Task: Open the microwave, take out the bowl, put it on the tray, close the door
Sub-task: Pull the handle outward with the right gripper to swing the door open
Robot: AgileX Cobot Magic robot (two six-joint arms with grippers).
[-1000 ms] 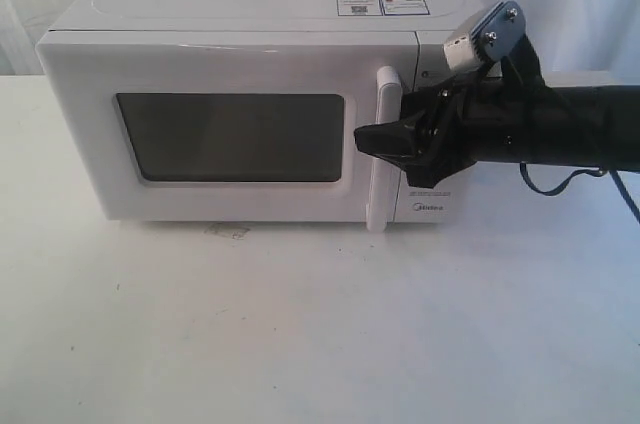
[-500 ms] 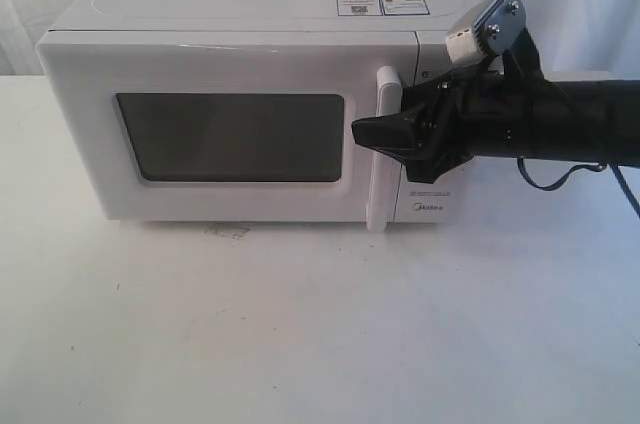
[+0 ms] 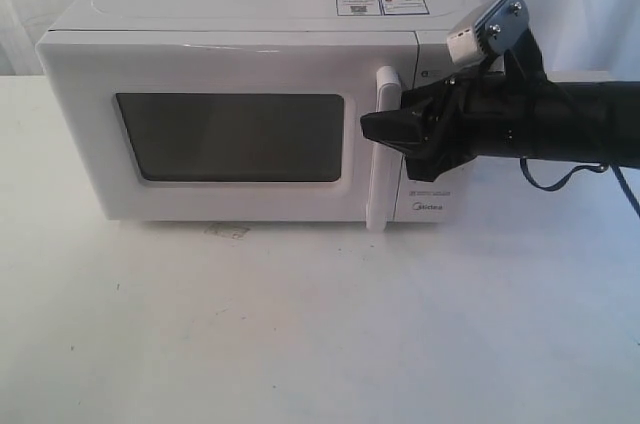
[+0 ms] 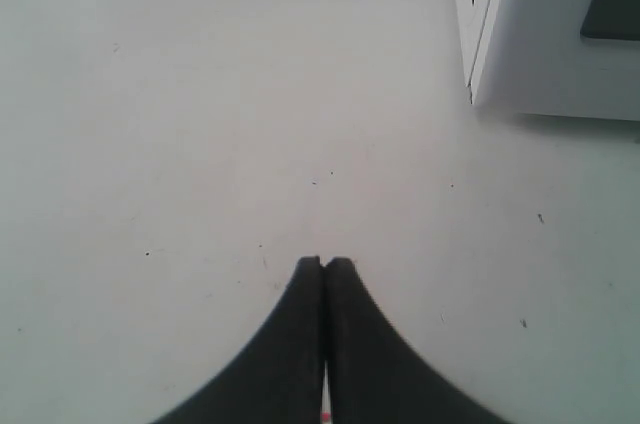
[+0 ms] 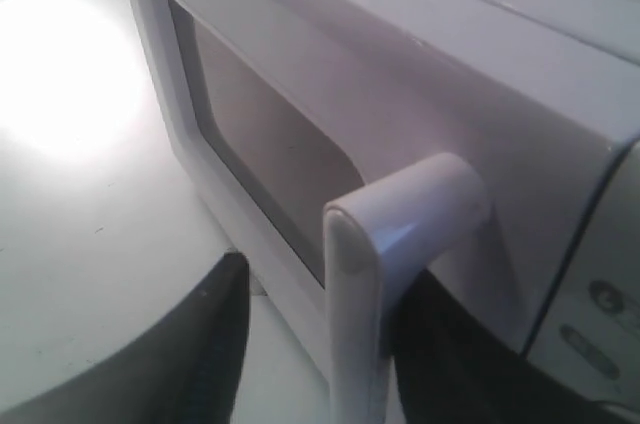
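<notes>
The white microwave (image 3: 240, 44) stands at the back of the table with its door (image 3: 230, 64) shut. The dark window (image 3: 235, 136) shows nothing of the bowl. My right gripper (image 3: 385, 129) reaches in from the right and straddles the vertical bar handle (image 3: 380, 194). In the right wrist view the handle (image 5: 360, 274) stands between my open fingers (image 5: 215, 344); one is behind it and the other is apart from it on the window side. My left gripper (image 4: 325, 262) is shut on nothing over bare table and does not show in the exterior view.
The right arm (image 3: 560, 124) hides the knob panel. A corner of the microwave (image 4: 540, 34), with vent holes, appears in the left wrist view. White table (image 3: 320, 324) stretches in front. A small stain (image 3: 228, 231) lies below the door. No tray is in view.
The right gripper's front finger has drawn back slightly toward the handle and risen a little. The door has stayed shut.
</notes>
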